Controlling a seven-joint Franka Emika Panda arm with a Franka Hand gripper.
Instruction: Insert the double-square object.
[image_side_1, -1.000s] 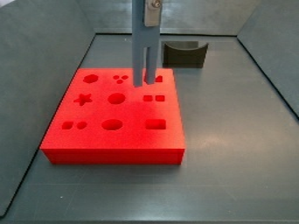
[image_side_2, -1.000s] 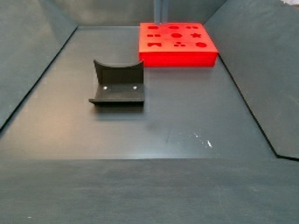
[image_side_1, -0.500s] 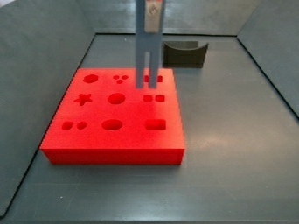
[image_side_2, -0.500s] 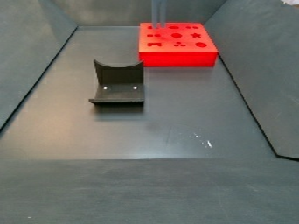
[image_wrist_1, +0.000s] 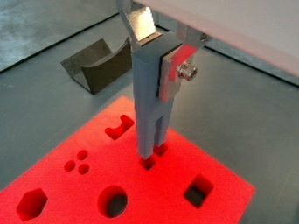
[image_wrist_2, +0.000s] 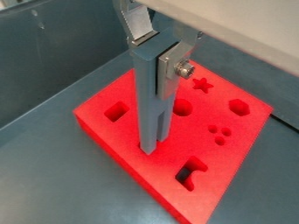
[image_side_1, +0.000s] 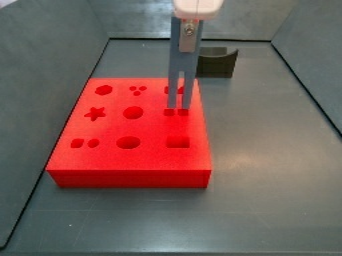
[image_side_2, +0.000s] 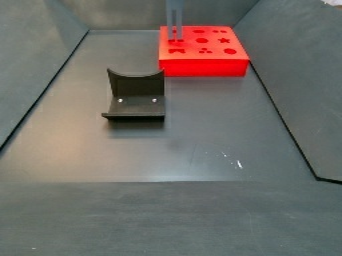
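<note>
Hand (image_wrist_1: 156, 54) sits directly above the red block (image_side_1: 134, 140), pinching the top of the double-square object (image_side_1: 181, 75) between its silver fingers (image_wrist_1: 181, 61). Bar hangs upright, prongs down. In a wrist view the prong tips (image_wrist_1: 152, 156) meet the block's top face at a pair of small square holes (how deep they sit, cannot tell). In a side view the prongs reach the block near the middle of its right edge, at a matching square pair (image_side_1: 175, 113). Other holes on the block: star (image_side_1: 96, 114), round (image_side_1: 126, 143), large square (image_side_1: 179, 144). Dark U-shaped holder (image_side_2: 134, 95) rests on the counter (image_side_2: 174, 160), well apart from the block (image_side_2: 203, 50).
</note>
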